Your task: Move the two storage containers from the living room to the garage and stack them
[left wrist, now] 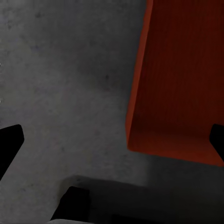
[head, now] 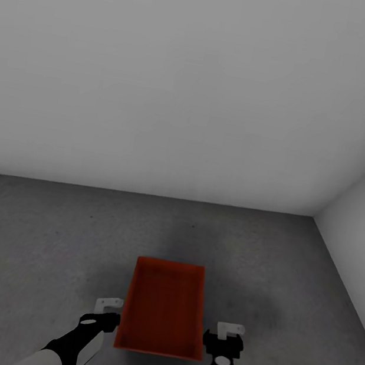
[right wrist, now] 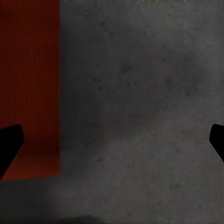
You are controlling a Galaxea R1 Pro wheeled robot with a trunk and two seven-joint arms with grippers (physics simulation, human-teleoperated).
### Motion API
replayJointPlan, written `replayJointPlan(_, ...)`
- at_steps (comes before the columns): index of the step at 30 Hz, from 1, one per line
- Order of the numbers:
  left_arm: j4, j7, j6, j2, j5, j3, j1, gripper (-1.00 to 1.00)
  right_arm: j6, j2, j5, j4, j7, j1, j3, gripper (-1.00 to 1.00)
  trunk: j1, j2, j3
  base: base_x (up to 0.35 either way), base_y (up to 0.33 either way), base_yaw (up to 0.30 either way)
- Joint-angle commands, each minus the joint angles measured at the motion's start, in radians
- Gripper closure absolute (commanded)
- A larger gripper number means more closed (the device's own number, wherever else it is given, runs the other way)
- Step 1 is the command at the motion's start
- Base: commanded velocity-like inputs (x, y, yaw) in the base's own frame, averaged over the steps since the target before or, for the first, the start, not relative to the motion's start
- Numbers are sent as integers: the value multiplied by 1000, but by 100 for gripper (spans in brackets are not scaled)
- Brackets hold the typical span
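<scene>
A red-orange rectangular plastic storage container [head: 165, 308] with low straight walls sits between the robot's two arms, above the dark grey speckled concrete floor [head: 34, 240], with the corner where two plain white walls [head: 182, 81] meet farther off to the right. Whether it rests on the concrete or hangs just above it, I cannot tell. The left claw [head: 107, 311] stands at the container's left long side, and the right claw [head: 226, 336] at its right long side, each just beside the wall of the bin. Both claws are spread wide, their dark fingertips [left wrist: 10, 140] far apart, clamping nothing. In the left wrist view the bin's outer wall and corner [left wrist: 179, 88] show over the concrete, with a soft shadow beneath.
</scene>
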Motion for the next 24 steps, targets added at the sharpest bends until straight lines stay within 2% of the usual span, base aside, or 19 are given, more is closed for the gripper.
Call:
replayJointPlan(1,-2,3,5,0,9,-2,0,-100,-5,0,-10,1,5,-1,8,-100,-4,7,4,0,0,0)
replayJointPlan(5,-2,3,5,0,9,-2,0,-100,-4,-1,-10,3,87,-1,9,-100,-19,35,23,0,0,0)
replayJointPlan(8,-1,3,5,0,9,-2,0,-100,-3,-1,-11,4,121,-1,10,-100,-31,56,37,0,0,0)
replayJointPlan(16,1,0,5,0,10,-2,0,-100,0,0,-10,20,148,-1,11,-100,-61,112,74,0,0,-44)
replayJointPlan(24,1,-4,5,0,12,-2,-1,-100,-4,0,-7,70,214,-1,12,-100,-92,168,112,0,0,-62)
